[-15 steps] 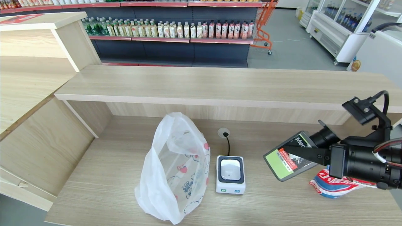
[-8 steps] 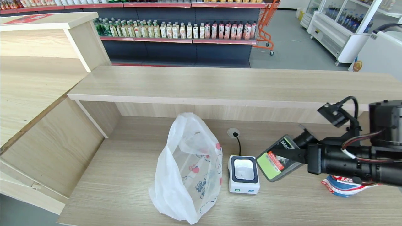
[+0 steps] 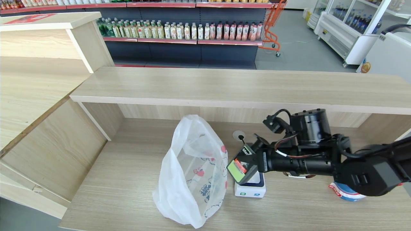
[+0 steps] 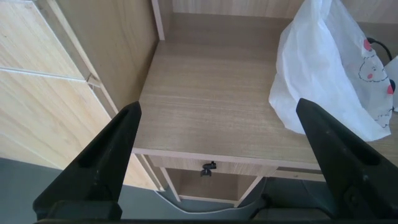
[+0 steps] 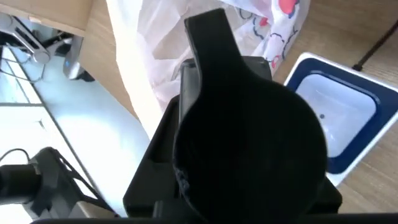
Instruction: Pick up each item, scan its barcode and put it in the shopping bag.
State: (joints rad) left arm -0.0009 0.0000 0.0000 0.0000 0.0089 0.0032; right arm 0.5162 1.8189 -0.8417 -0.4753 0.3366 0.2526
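My right gripper [image 3: 254, 159] is shut on a flat dark box [image 3: 241, 164] with a green and red label. It holds the box tilted just above the white scanner [image 3: 249, 189], close to the right side of the shopping bag [image 3: 192, 170]. The bag is white, printed plastic and stands open on the desk. In the right wrist view the box [image 5: 249, 143] hangs left of the scanner's glass [image 5: 336, 121], with the bag [image 5: 180, 43] beside it. My left gripper [image 4: 219, 112] is open and holds nothing, off the desk's near left corner, with the bag [image 4: 329, 74] beyond it.
A red, white and blue packet [image 3: 348, 192] lies on the desk [image 3: 128, 192] at the right, under my right arm. A raised counter ledge [image 3: 224, 86] runs behind the desk and a wooden side panel [image 3: 51, 150] closes its left. The scanner's cable [image 3: 241, 138] leads to a hole at the back.
The head camera shifted at first. My right arm has carried the box leftward, from right of the scanner to over its left edge, near the bag. The bag and scanner stayed put.
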